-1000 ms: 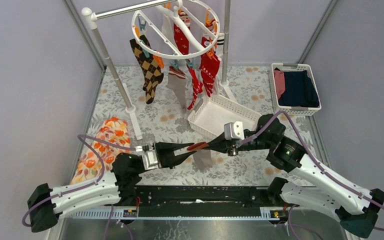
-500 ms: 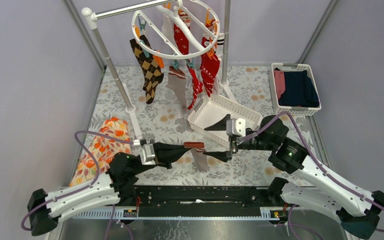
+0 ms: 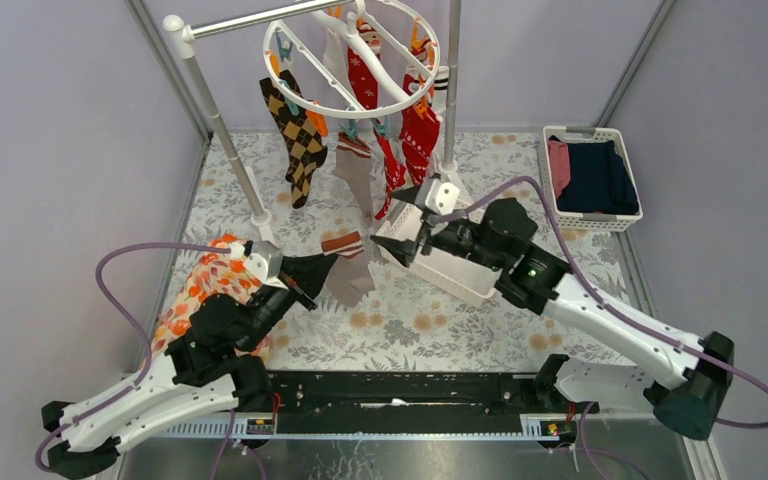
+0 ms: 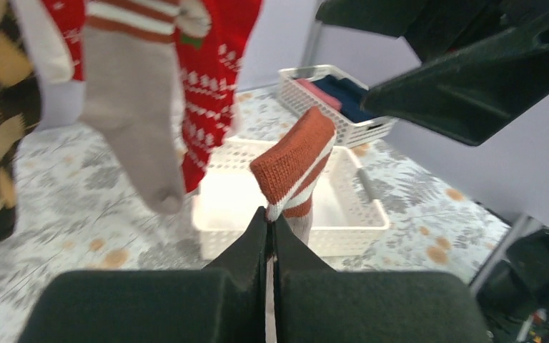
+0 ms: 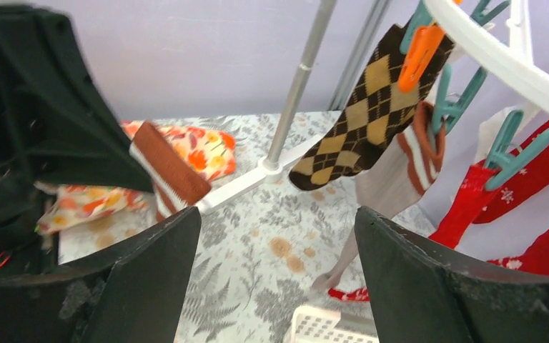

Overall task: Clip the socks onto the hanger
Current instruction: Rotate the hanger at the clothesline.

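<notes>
Both arms have drawn apart since a second ago. The right tool (image 3: 398,240) has let go of the taupe sock (image 3: 348,272) and moved up toward the hanger (image 3: 352,62), its jaws spread wide over the white basket (image 3: 457,274). The left tool (image 3: 316,272) has swung left (toward the orange floral cloth (image 3: 205,290)) and is pressed together on that sock near its rust-striped cuff. The sock dangles above the counter (image 3: 430,325), short of the clipped socks (image 3: 295,125).
</notes>
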